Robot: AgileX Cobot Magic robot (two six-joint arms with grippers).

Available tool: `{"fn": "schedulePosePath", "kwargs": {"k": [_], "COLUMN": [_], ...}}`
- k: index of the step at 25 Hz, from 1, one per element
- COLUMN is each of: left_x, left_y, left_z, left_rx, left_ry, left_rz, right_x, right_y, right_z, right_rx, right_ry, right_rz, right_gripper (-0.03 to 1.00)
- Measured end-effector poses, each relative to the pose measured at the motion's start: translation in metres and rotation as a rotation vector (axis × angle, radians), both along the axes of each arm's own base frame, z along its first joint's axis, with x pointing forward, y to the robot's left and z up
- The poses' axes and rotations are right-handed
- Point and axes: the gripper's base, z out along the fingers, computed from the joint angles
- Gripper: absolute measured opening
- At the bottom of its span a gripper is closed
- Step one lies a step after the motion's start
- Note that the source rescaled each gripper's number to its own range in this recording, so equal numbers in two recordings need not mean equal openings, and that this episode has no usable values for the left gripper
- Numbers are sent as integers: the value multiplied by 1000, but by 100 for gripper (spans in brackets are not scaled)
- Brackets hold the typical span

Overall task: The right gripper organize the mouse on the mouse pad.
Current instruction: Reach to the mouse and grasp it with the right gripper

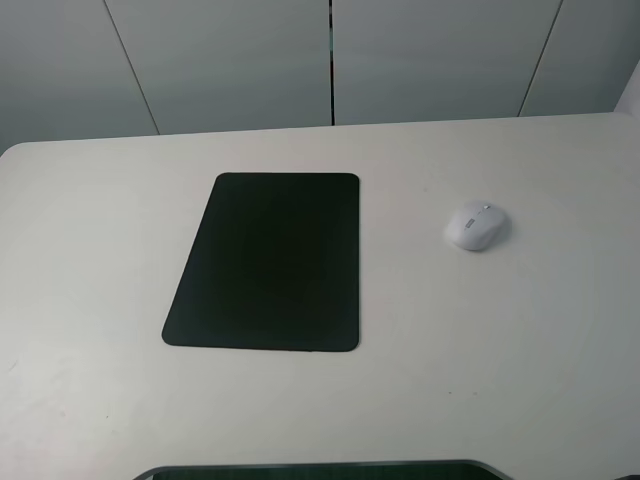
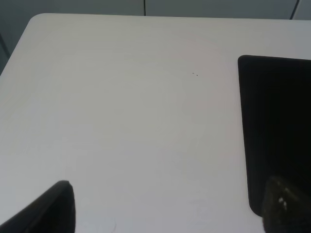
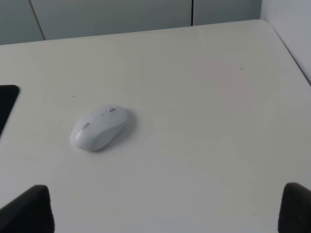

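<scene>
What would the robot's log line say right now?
stage: not started | mouse: on table, right of mouse pad | right tool: open, empty | left tool: open

You have a pale, off-white counter (image 1: 520, 380) with rounded far corners. Its surface is matte and plain apart from a few tiny dark specks. Two things lie directly on it. The mouse pad (image 1: 268, 262), a flat black rectangle with rounded corners, sits a little left of the middle, flush with the surface, its long sides running from near to far. The mouse (image 1: 476, 225), small, white and oval, rests on bare counter to the right of the pad, well apart from it and level with the pad's far half, lying at a slant to the pad's edges.
</scene>
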Motion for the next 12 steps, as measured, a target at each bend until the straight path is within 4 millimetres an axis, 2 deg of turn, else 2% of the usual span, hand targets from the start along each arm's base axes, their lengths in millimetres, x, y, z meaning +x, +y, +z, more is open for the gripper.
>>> {"fn": "schedulePosePath", "kwargs": {"k": [12], "left_x": [0], "left_y": [0], "left_z": [0], "left_rx": [0], "left_ry": [0], "left_rz": [0], "right_x": [0], "right_y": [0], "right_z": [0], "right_rx": [0], "right_ry": [0], "right_rz": [0], "right_gripper": [100]}}
